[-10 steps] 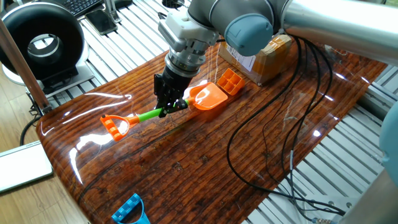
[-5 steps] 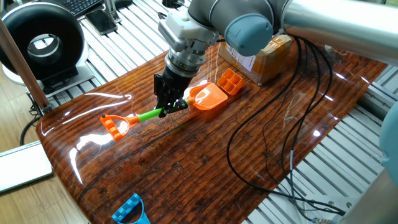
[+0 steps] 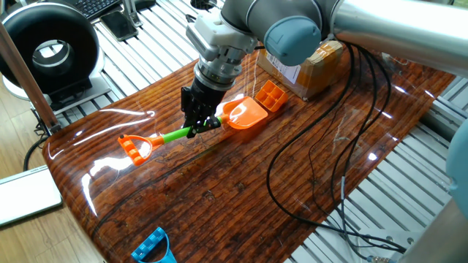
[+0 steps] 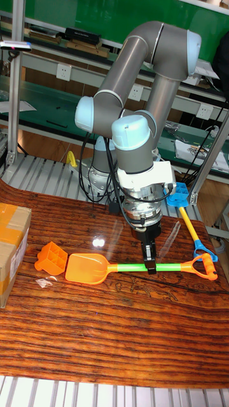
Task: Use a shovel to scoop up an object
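Gripping the shovel (image 3: pixel 191 132) by its green shaft, gripper (image 3: pixel 200 126) fingers (image 4: pixel 151 266) pinching it near mid-length. Held flat just above the wooden table (image 3: pixel 241 190), orange blade pointing at the block (image 3: pixel 270 95), just beside its tip and near the cardboard box (image 3: pixel 307 69). Sitting near the table's edge, a blue toy (image 3: pixel 155 247).

A robotics lab or test workshop, by the look of things: grey industrial arm (image 4: pixel 137 76) mounted at a glossy wood-grain tabletop (image 3: pixel 241 190) on slatted aluminium framing (image 3: pixel 139 55), loose black cables (image 3: pixel 322 168), black computer keyboard (image 3: pixel 99 7), green wall panel (image 4: pixel 121 16), white wall sockets (image 4: pixel 62 72) above cluttered benches, possibly workstations, though blurred.
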`<state>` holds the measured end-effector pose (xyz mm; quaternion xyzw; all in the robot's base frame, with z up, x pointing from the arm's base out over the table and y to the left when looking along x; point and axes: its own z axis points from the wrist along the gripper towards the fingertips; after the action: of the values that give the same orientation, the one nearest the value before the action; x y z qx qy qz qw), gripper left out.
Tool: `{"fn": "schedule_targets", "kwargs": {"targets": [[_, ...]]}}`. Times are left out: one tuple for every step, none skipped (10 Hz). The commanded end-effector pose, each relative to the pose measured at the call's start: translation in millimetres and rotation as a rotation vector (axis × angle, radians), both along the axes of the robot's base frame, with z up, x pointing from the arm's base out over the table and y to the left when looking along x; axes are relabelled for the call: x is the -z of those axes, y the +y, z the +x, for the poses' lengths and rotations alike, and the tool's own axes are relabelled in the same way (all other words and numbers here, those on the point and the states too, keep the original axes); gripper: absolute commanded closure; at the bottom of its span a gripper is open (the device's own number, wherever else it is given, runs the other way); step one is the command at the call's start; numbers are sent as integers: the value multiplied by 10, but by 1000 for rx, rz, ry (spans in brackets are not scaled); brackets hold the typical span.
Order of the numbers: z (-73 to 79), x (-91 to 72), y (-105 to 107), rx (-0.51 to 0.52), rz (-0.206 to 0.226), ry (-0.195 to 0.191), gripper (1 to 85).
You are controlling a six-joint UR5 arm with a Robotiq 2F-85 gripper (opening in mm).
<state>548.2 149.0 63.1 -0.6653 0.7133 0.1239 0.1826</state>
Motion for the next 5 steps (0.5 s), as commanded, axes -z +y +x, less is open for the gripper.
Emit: {"fn": "schedule_targets", "kwargs": {"targets": [[6, -48, 56, 27, 33, 13, 843], [14, -54, 66, 31, 38, 12, 843], [18, -79, 112, 36, 58, 13, 843], [18, -94, 140, 45, 72, 18, 843], [26, -97, 143, 56, 74, 20, 843]]}}
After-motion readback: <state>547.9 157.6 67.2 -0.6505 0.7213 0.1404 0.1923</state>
